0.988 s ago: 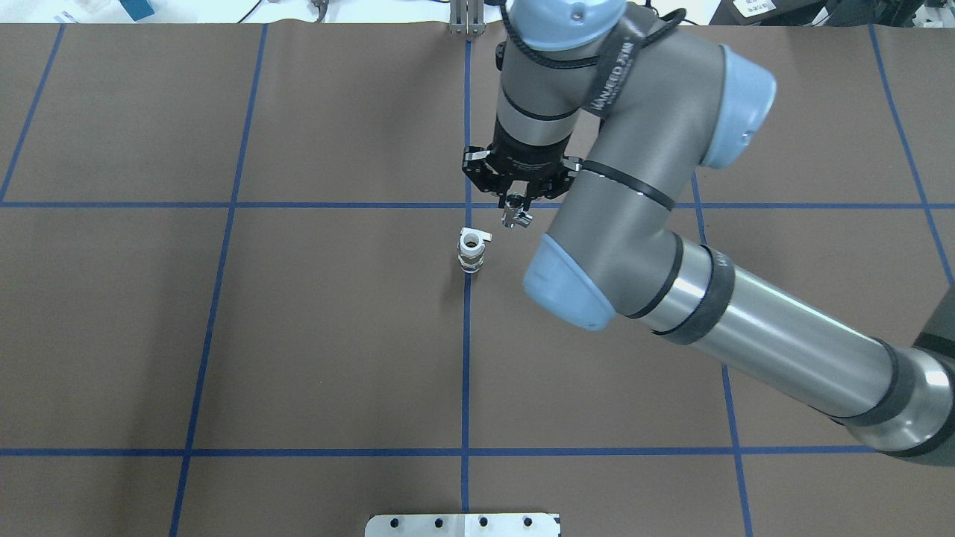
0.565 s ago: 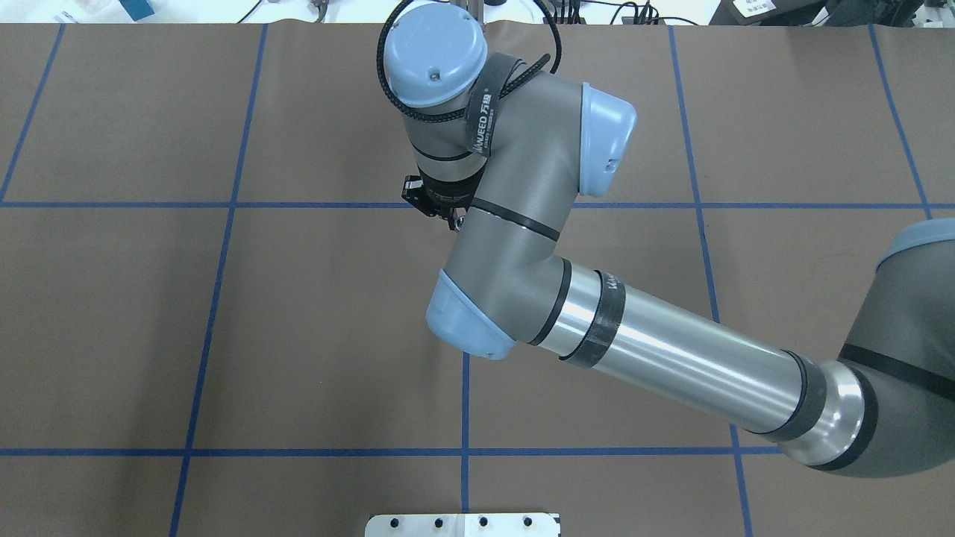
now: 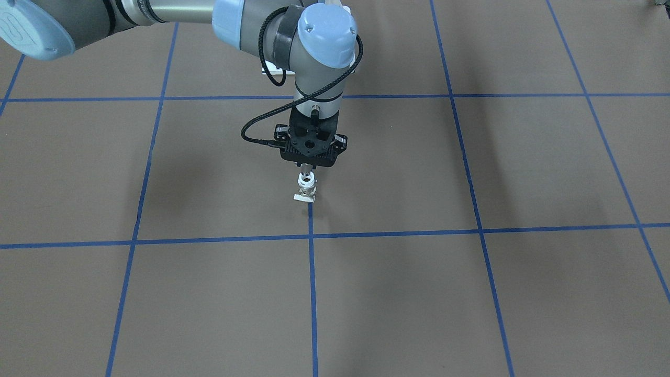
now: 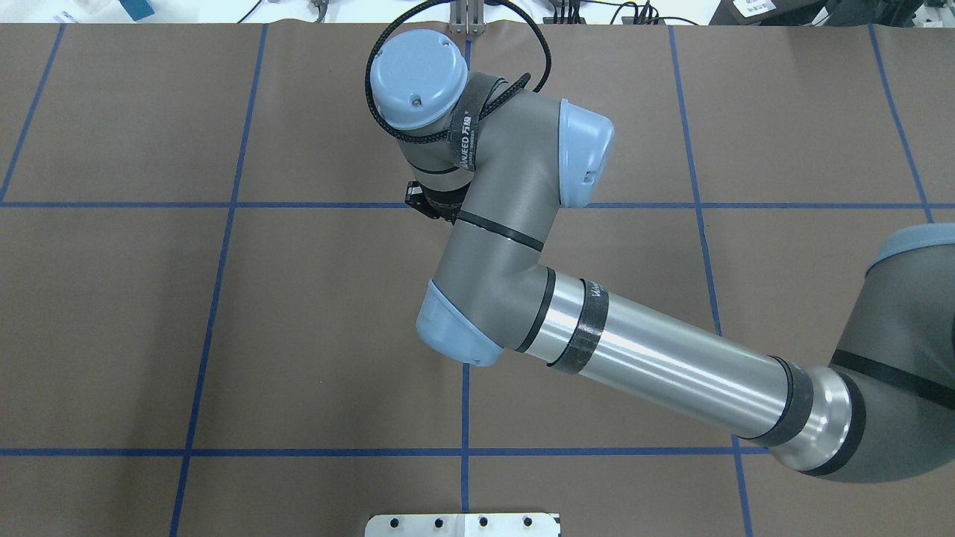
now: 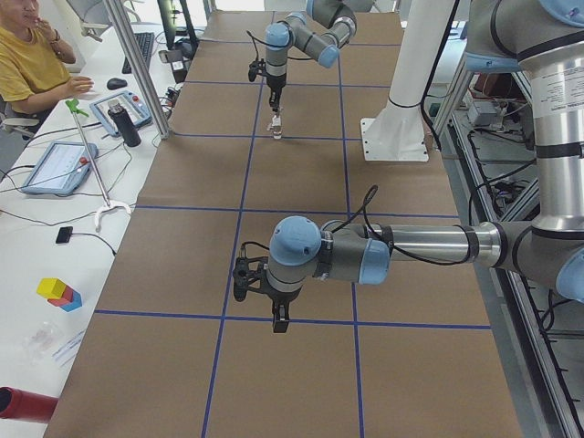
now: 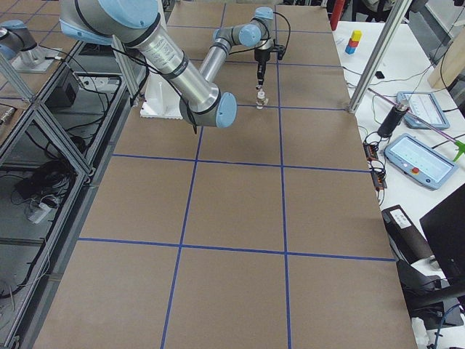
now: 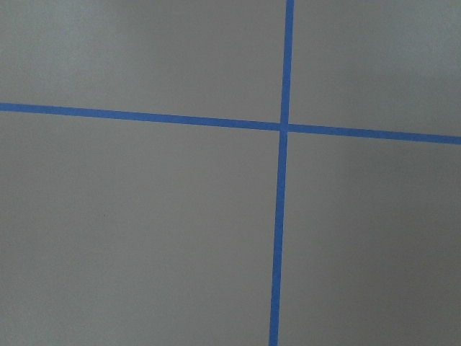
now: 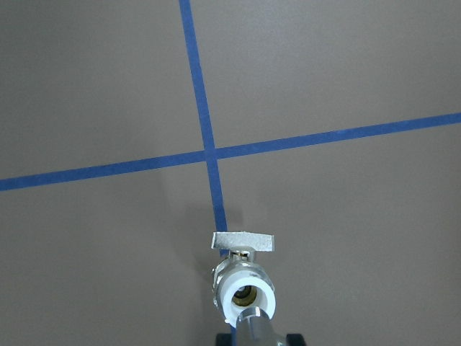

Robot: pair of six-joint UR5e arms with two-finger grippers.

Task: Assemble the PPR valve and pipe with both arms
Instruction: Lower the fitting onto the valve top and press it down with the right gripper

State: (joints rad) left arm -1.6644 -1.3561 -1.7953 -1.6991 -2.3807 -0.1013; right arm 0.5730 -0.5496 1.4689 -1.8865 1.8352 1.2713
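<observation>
Poising pipe [image 8: 253, 324] upright over PPR valve [image 8: 243, 283]: right gripper [image 3: 306, 173], clamped on the pipe, lines it with the valve's white mouth, evidently for straight insertion.

Overhead, front steeply down; sides along table [image 5: 301, 182]; right wrist, front share PPR valve [image 3: 306, 186].

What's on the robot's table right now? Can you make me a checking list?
surface: brown mat with blue tape grid
job's things: PPR valve stands upright on a blue line; pipe held over its white top
clutter: nothing seen
grippers: right gripper shut on the pipe; left gripper over bare mat, cannot tell
cables: black cable loops by right wrist
surroundings: person in yellow at side desk; white pedestal
</observation>
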